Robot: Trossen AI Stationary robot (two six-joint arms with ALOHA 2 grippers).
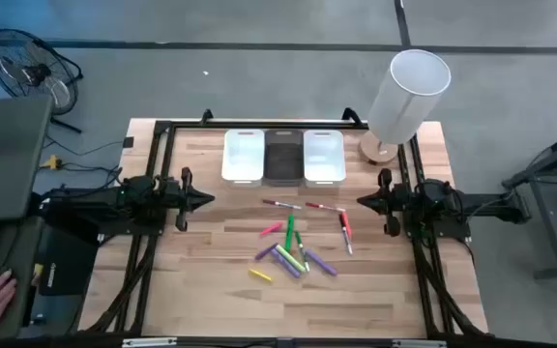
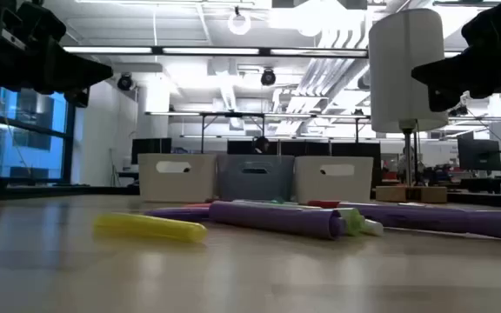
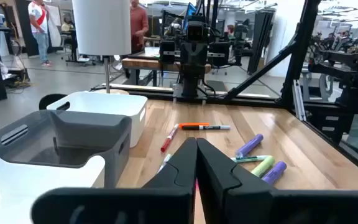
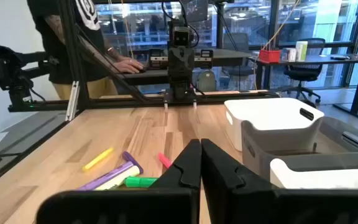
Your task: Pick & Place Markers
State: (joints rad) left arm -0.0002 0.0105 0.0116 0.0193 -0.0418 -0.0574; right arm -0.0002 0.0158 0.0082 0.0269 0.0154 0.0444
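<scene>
On the table, markers (image 1: 293,246) overlapping — count unclear; left pincer (image 1: 204,199), right pincer (image 1: 364,200) pressed together, empty.

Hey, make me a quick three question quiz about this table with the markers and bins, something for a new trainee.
1. How many bins stand in the row at the table's far edge?
2. True or false: the left tool is holding a marker.
3. Which marker lies apart from the pile, on the side toward the left arm: A) yellow, B) red, C) green?

Key
1. Three: a white bin, a dark bin, a white bin.
2. False. The left tool and the right tool are both shut and empty, above the wood at opposite sides of the table.
3. A, the yellow marker.
</scene>
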